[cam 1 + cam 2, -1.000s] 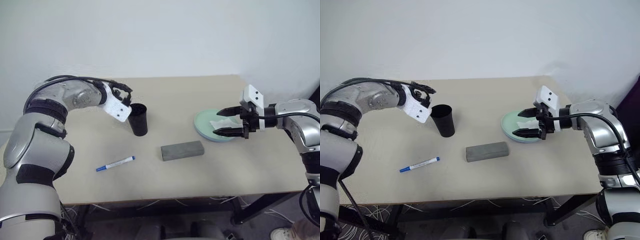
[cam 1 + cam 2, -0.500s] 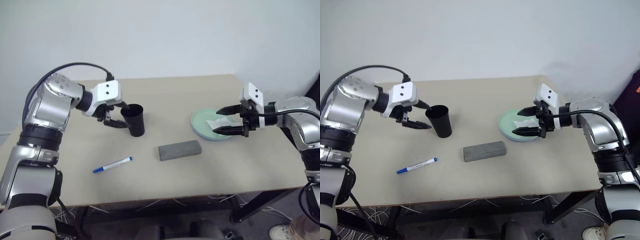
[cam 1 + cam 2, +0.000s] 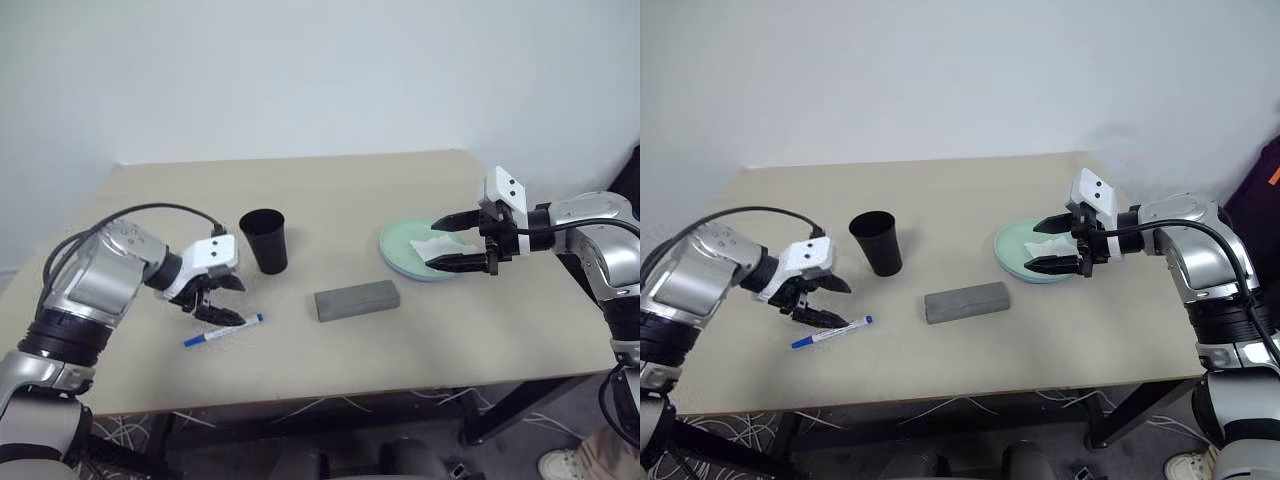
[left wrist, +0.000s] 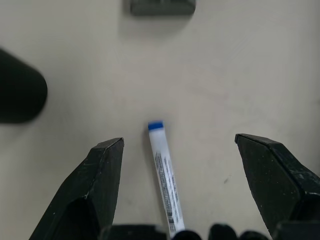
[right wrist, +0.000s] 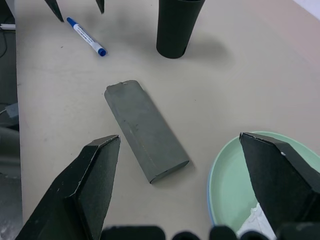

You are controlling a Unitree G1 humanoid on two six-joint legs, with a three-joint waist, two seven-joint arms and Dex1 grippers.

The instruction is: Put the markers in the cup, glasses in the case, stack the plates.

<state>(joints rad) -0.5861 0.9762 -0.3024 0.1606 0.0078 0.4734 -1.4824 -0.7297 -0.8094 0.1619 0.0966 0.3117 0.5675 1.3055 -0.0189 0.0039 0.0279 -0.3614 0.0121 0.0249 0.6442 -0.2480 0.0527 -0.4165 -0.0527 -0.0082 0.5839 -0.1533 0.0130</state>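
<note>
On the beige surface (image 3: 330, 190) the pale green plate (image 3: 400, 245) lies toward the robot's right on top of the light blue one, so the stacking looks done, with a white tissue (image 3: 435, 247) on it under the right gripper (image 3: 452, 242), whose jaws hang wide apart and hold nothing. The grey case (image 3: 357, 300) lies closed at the middle and the glasses cannot be made out, so that step cannot be judged. The black cup (image 3: 265, 240) stands upright, well left of the plates, its contents hidden, while the blue-capped marker (image 3: 222, 331) lies flat near it, not yet in, with the left gripper (image 4: 177, 185) low over it, jaws spread wide either side and empty.
</note>
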